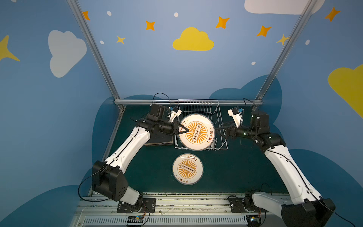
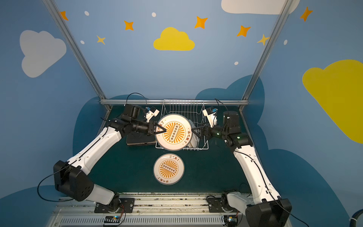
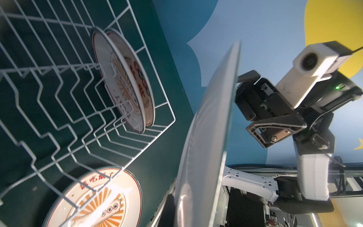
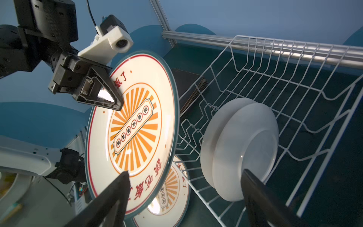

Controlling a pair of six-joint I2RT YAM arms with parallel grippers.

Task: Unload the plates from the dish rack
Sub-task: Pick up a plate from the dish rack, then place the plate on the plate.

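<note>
Matte dark-green mat (image 1: 235,167). I see the left gripper (image 1: 183,130) clamped on the glossy round sunburst plate (image 1: 196,132), centre frame, over the white wire dish rack (image 1: 198,106). The right gripper (image 1: 219,132) has its jaws spread. A second plate (image 1: 187,169) lies flat below.

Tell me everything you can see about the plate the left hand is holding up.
Round and glossy, ceramic by its look, the held plate has a cream face, orange sunburst centre, red characters, thin red ring and dark teal rim. It hangs tilted, face up, above the dish rack, pinched at one edge by the left hand, clear of the wires.
</note>
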